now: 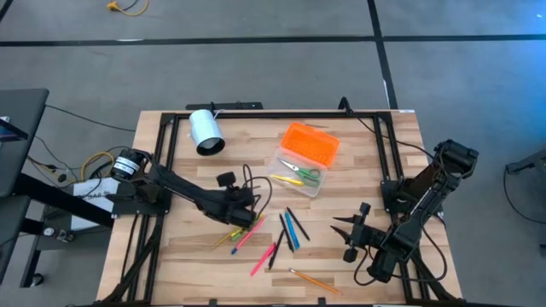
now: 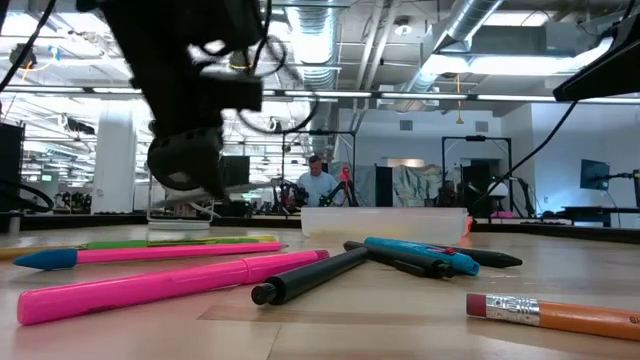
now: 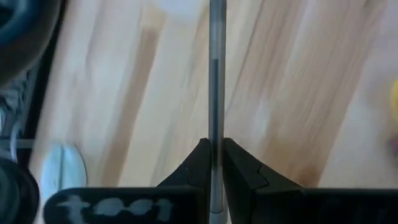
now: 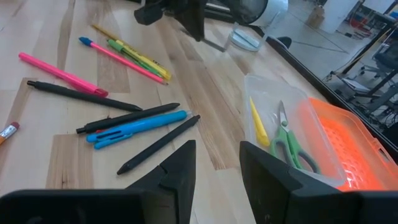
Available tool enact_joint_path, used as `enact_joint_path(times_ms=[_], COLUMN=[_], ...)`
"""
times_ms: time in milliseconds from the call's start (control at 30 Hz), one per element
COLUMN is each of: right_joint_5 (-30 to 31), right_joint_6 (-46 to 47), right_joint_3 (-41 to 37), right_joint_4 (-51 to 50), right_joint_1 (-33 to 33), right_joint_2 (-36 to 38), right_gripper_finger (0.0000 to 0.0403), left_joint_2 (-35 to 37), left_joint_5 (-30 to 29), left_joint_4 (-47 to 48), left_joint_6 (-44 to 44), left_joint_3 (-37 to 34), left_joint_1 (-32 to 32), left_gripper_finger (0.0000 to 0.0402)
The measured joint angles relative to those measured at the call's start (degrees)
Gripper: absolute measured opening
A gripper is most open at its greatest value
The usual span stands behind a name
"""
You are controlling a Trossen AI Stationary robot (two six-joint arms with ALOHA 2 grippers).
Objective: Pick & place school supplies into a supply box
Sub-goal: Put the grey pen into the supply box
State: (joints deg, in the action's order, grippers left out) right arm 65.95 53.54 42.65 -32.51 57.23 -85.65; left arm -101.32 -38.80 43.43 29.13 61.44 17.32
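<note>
Grey and slender, a pen point(image 3: 216, 93) sits clamped between the left pincer point(image 1: 248, 217)'s closed fingers above the wooden tabletop point(image 1: 358, 162), near the scattered pens and pencils point(image 1: 286, 232). Light, stiff and likely slick, it seems best gripped mid-shaft. The right pincer point(image 1: 351, 232) waits open and empty, away from the orange-lidded supply box point(image 1: 305, 155).

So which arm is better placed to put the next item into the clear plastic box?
Left. The left gripper is already shut on a thin grey pen, ready to carry to the box. The right gripper hangs open and empty.
</note>
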Motion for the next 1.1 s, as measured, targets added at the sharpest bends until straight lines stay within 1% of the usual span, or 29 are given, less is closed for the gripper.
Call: enact_joint_path(times_ms=[100,333,567,667,833,967,1100], right_joint_5=[0.0,0.0,0.0,0.0,0.0,0.0,0.0], right_joint_6=[0.0,0.0,0.0,0.0,0.0,0.0,0.0], right_joint_3=[0.0,0.0,0.0,0.0,0.0,0.0,0.0], right_joint_4=[0.0,0.2,0.3,0.3,0.5,0.9,0.9], right_joint_1=[0.0,0.0,0.0,0.0,0.0,0.0,0.0], right_joint_2=[0.0,0.0,0.0,0.0,0.0,0.0,0.0], right_gripper_finger=[0.0118,0.0118,0.0118,0.0118,0.0118,0.0118,0.0118], left_joint_2=[0.0,0.0,0.0,0.0,0.0,0.0,0.0], left_joint_5=[-1.1,-1.5,-0.4,2.2,6.9,7.4,9.3], left_joint_4=[-3.6,-17.5,-27.7,-32.0,-38.5,-41.1,-42.8], left_joint_6=[-5.8,-20.7,-34.9,-39.5,-44.1,-44.6,-44.7], left_joint_3=[1.7,2.9,3.0,3.0,3.0,3.0,3.0], left_joint_1=[-0.1,-3.1,-7.1,-9.0,-11.9,-13.6,-14.6], left_gripper_finger=[0.0011,0.0011,0.0011,0.0011,0.0011,0.0011,0.0011])
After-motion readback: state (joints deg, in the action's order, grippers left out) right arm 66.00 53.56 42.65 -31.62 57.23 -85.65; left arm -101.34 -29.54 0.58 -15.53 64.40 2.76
